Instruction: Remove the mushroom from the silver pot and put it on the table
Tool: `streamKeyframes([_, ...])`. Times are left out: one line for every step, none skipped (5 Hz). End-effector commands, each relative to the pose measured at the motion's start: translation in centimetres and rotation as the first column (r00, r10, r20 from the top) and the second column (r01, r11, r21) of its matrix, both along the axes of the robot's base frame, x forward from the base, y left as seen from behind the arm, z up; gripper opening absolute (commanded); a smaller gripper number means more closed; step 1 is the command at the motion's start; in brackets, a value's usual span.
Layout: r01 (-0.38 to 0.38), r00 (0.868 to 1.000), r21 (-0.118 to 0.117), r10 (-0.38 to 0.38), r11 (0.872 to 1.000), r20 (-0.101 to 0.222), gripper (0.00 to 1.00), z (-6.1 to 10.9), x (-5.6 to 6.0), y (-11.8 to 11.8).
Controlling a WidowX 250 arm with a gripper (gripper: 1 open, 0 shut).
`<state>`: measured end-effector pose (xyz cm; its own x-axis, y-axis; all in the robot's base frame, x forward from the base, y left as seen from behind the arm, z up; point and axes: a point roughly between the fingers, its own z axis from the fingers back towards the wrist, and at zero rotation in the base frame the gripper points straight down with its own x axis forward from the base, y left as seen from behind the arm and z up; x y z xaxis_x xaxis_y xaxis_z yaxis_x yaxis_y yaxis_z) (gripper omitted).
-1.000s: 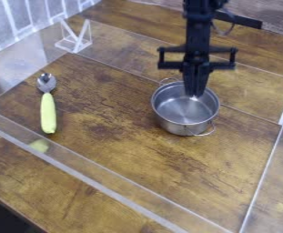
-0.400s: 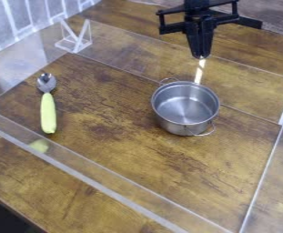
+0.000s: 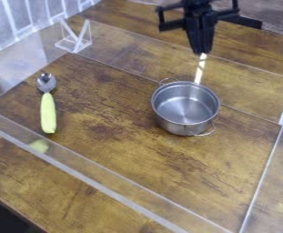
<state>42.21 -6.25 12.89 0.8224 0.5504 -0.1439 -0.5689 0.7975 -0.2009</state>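
- A small shiny silver pot (image 3: 185,107) sits right of centre on a dark wood-plank counter (image 3: 107,118). Its inside shows only bare steel; no mushroom can be seen in it.
- The robot's black claw (image 3: 201,47) hangs above and just behind the pot, near the top edge of the picture, with clear air between its tip and the pot's rim.
- The claw's two fingers are pressed together into one narrow point, with no gap visible between them.
- Just under the tip there is a small pale streak. It is a glint on the counter, not something pinched between the fingers.
- The raised claw is empty; no mushroom is being carried to the counter.
- The arm comes down from the top edge. The claw points steeply downward, almost vertical, with a black crossbar across the wrist at the very top of the frame.
- A spoon with a yellow handle (image 3: 46,103) lies well apart at the left, bowl end away from the viewer.
- Clear acrylic panels (image 3: 131,205) edge the work area.
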Motion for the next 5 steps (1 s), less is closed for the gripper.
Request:
streamKeyframes([0.047,0.990,-0.020,-0.044,0.999,0.134,0.00,5.6,-0.3,-2.0])
streamKeyframes([0.078,0.988,-0.015,-0.075,0.997,0.133,0.00,5.1,0.1,-2.9])
streamKeyframes([0.093,0.985,-0.037,-0.086,0.995,0.148,0.00,4.3,0.6,-3.7])
streamKeyframes([0.105,0.983,-0.047,-0.096,0.993,0.153,0.00,3.4,0.8,-4.0])
streamKeyframes([0.117,0.983,-0.044,-0.109,0.992,0.147,1.00,2.1,1.1,-4.1])
